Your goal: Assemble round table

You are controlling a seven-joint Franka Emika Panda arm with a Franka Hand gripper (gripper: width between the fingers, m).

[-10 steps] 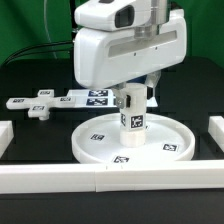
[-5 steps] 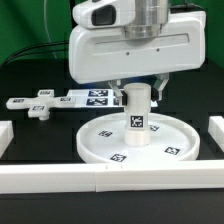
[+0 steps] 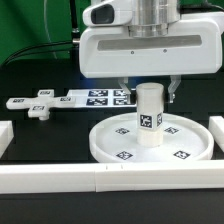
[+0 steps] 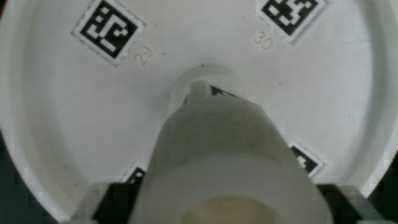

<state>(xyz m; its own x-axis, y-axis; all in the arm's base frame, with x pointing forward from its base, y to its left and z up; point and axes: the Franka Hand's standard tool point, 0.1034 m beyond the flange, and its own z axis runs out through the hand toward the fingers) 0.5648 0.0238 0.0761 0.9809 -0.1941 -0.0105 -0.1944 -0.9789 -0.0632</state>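
- Leg (image 3: 150, 112): short white cylinder, upright, long axis vertical, tag facing the exterior camera.
- It stands on the hub (image 4: 208, 78) at the middle of the disc (image 3: 105, 148). The wrist view looks straight down its length.
- Disc: lies flat on the table (image 3: 40, 135), rim up, tags on its floor. The leg stands inside the rim.
- Disc sits just behind the front rail (image 3: 100, 180), toward the exterior view's right.
- Tool (image 3: 148, 93): directly above the leg, fingers (image 3: 124, 92) down on either side of its top end.
- Exterior view shows no gap on either side, and in the wrist view the dark pads (image 4: 121, 192) sit hard against the leg. It's clamping, not only straddling.
- Base piece (image 3: 38, 108): flat on the table at the exterior view's left, apart from the disc, beside the end of the marker board (image 3: 95, 97).
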